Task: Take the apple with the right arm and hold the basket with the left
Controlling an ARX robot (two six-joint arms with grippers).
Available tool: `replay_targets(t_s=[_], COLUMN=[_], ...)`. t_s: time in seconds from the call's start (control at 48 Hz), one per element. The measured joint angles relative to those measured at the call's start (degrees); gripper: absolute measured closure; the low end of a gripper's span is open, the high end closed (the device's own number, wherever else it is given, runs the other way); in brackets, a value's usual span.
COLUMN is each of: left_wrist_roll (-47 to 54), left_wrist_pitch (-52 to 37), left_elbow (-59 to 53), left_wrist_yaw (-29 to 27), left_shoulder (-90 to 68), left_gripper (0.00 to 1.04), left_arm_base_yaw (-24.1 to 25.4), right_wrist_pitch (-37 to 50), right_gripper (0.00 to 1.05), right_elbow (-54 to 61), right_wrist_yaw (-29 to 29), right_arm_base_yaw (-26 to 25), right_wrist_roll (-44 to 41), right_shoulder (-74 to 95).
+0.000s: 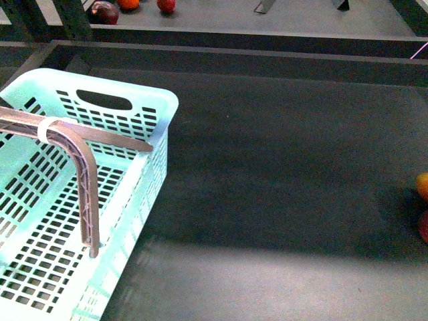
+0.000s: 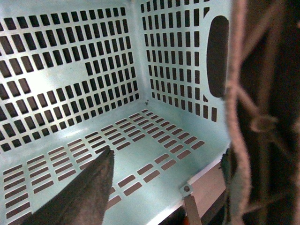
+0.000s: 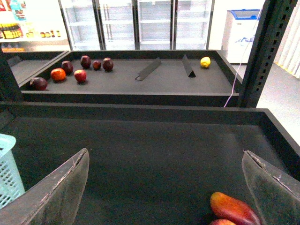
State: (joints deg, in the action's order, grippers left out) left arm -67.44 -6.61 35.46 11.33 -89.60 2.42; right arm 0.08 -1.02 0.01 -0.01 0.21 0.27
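Apple (image 1: 166, 5): round, on the far shelf left of centre, beside an orange fruit (image 1: 128, 3).
Basket (image 1: 168, 110): near left, long axis running near to far, hand-hole end far.
Right gripper (image 3: 165, 153): I see it wide and empty.
Left gripper (image 2: 166, 157): one finger (image 2: 89, 192) is inside the basket; I cannot tell its grip.
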Motion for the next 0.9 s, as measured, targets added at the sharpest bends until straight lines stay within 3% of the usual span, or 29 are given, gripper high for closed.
replay_targets(t_s=[0.354, 0.646, 0.896], left_wrist_roll=[-2.4, -3.6, -2.3], left_wrist_pitch=[-0.9, 0.9, 5.0], left_elbow=[1.5, 1.5, 2.2], left_wrist_yaw=[0.3, -1.5, -2.2], left_shoulder=[0.1, 2.4, 8.8], left_gripper=[0.95, 0.97, 0.97], left_arm_base_yaw=[-0.9, -4.0, -10.6], right_wrist_pitch=[0.0, 0.0, 0.0], right_gripper=[0.09, 0.09, 0.09], right_elbow=[0.0, 0.0, 0.0], right_wrist_yaw=[0.0, 0.0, 0.0], right_arm_base_yaw=[0.0, 0.0, 0.0], right_wrist_roll=[0.0, 0.0, 0.0], right_shoulder=[0.0, 0.0, 0.0])
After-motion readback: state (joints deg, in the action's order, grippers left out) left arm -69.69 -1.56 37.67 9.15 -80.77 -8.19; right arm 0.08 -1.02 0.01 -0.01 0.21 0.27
